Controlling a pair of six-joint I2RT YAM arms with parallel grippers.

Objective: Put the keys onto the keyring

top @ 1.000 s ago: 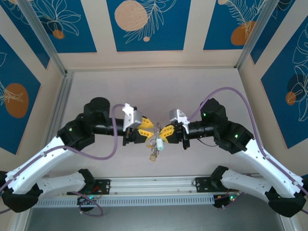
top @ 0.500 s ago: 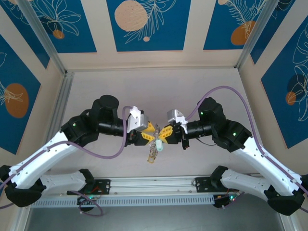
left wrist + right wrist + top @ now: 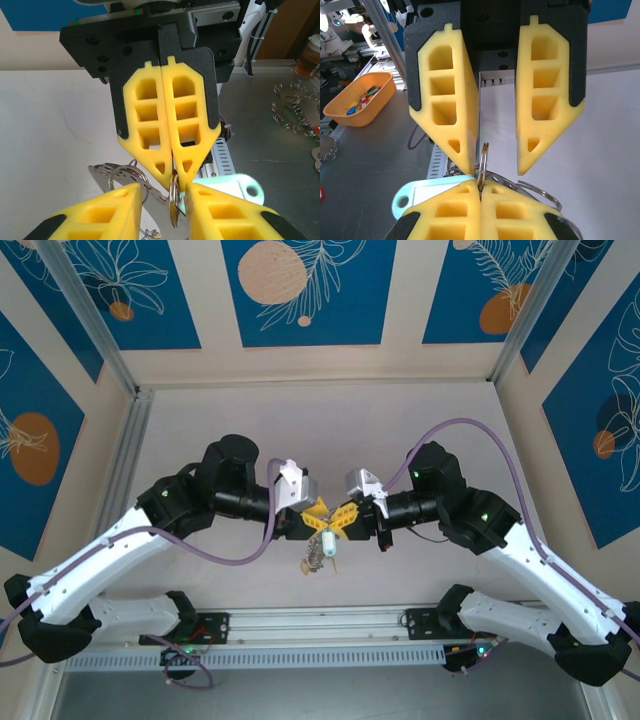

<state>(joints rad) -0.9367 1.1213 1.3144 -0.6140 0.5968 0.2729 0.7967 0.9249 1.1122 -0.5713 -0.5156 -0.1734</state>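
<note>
Over mid-bench (image 3: 400, 430), on the left: left tool (image 3: 496, 167) spread open either side of the keyring (image 3: 483, 157), gripping nothing. To the right: right tool (image 3: 480, 189) clamped shut on that ring's thin edge, pale teal key (image 3: 417, 196) tag just beside. A bunch of keys and rings already hangs from that ring.

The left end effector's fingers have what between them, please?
A thin metal ring stands edge-on in that gap, pinched by the right end effector, in the left wrist view.
</note>
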